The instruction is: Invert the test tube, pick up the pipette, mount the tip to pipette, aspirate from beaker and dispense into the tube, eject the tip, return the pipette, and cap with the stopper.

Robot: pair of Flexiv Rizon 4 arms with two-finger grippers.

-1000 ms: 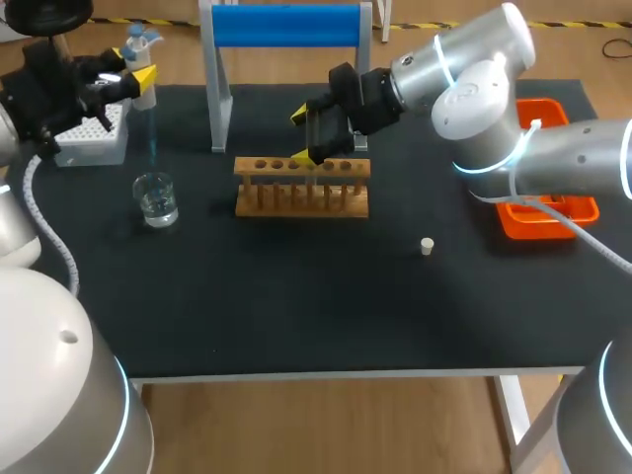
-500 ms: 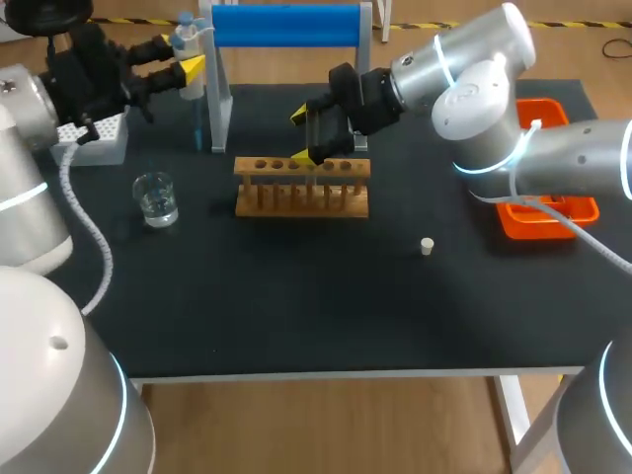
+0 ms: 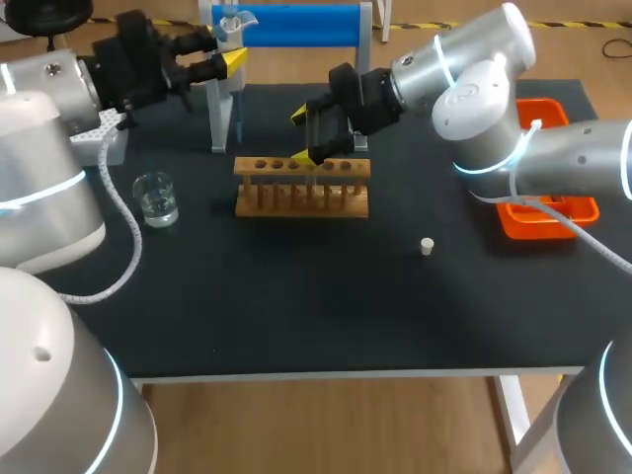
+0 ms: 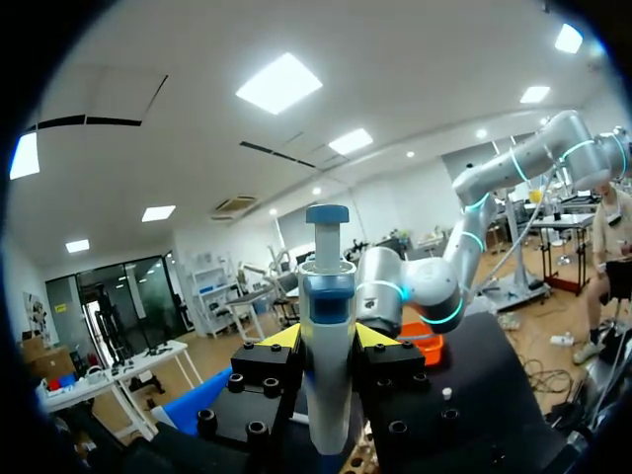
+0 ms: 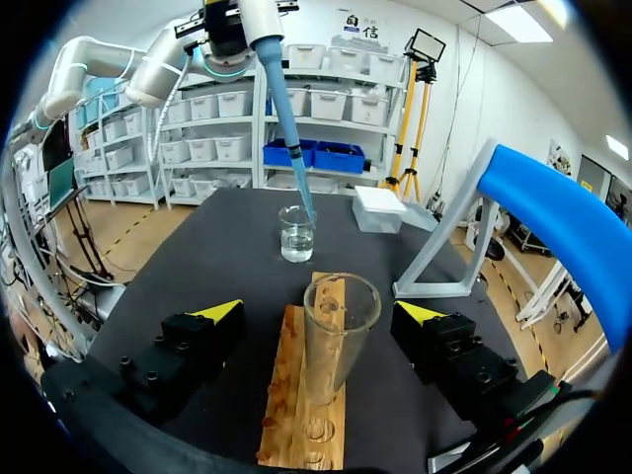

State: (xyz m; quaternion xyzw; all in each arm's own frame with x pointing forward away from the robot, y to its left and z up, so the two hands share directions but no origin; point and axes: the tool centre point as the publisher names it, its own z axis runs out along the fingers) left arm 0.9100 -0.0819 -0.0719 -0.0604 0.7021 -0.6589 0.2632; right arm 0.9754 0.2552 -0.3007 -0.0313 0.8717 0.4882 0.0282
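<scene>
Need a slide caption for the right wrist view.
Right gripper open around the upright test tube in the wooden rack; beaker ahead, pipette held high beyond.

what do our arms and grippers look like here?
Left arm and right arm: rounded silver-grey links with glowing cyan rings at the joints. A white ribbed cable runs off the left arm. Left gripper and right gripper: black, blocky, bolted bodies; fingers yellow-tipped.

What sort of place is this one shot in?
Probably a robotics lab's mock chemistry bench: a wooden test tube rack and a beaker of clear liquid stand on a black-topped table, and the left gripper holds a pipette.
</scene>
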